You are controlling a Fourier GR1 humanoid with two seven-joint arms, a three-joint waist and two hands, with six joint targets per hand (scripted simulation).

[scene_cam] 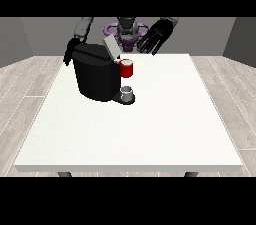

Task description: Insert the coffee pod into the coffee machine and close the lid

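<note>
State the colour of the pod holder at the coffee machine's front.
Red, on the pod holder in the front view.

Overall light: even and bright across my table (150, 134); no single lamp showed.

Table surface: near white, almost flat in tone, no hot spot or glare.

Shadows: none showed on the table around the coffee machine's base.

Machine body: so black that its faces merged; no pale sheen marked its top edge.

My hand at the view's right (156, 36): dark against the grey wall, fingers readable by outline only.

Walls: mid grey, dimmer than the table.

Floor: pale planks, evenly lit.

Focus: uniform near to far; edges looked slightly soft and stepped.

Distortion: table edges ran straight; no bending at the sides.
</note>
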